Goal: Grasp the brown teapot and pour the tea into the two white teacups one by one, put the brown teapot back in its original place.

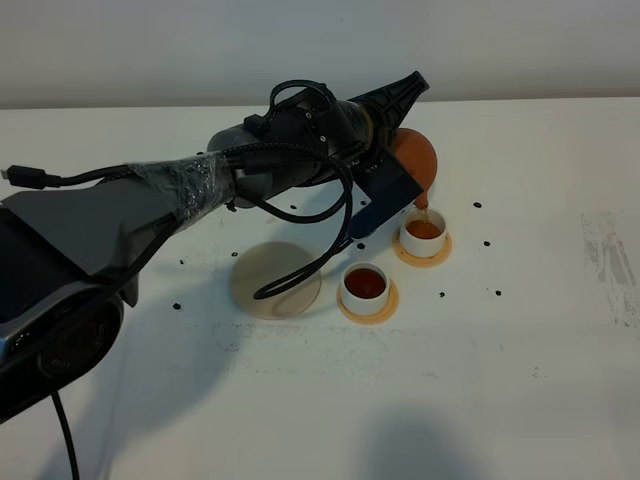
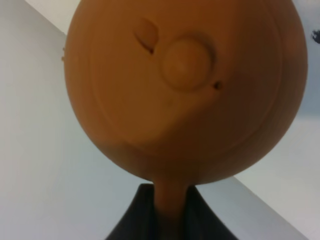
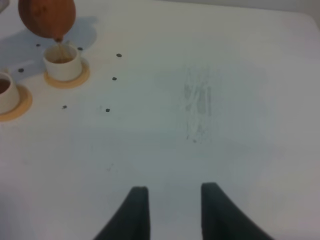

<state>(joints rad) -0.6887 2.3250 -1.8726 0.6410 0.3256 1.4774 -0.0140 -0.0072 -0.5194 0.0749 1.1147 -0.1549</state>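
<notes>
Now the left gripper (image 2: 169, 220) is clamping the brown teapot (image 1: 415, 160) by its handle, tilting it over the farther teacup (image 1: 423, 232); only the right wrist view is showing the right gripper (image 3: 172, 212), fingers apart, holding nothing.

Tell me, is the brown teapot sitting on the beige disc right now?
No, the brown teapot is held tilted over the far teacup, and the beige disc lies bare.

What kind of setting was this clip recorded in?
Probably a robot lab bench staged for tea pouring: a plain white table against a blank wall, a cabled arm, and the brown teapot over white teacups on coasters.
</notes>
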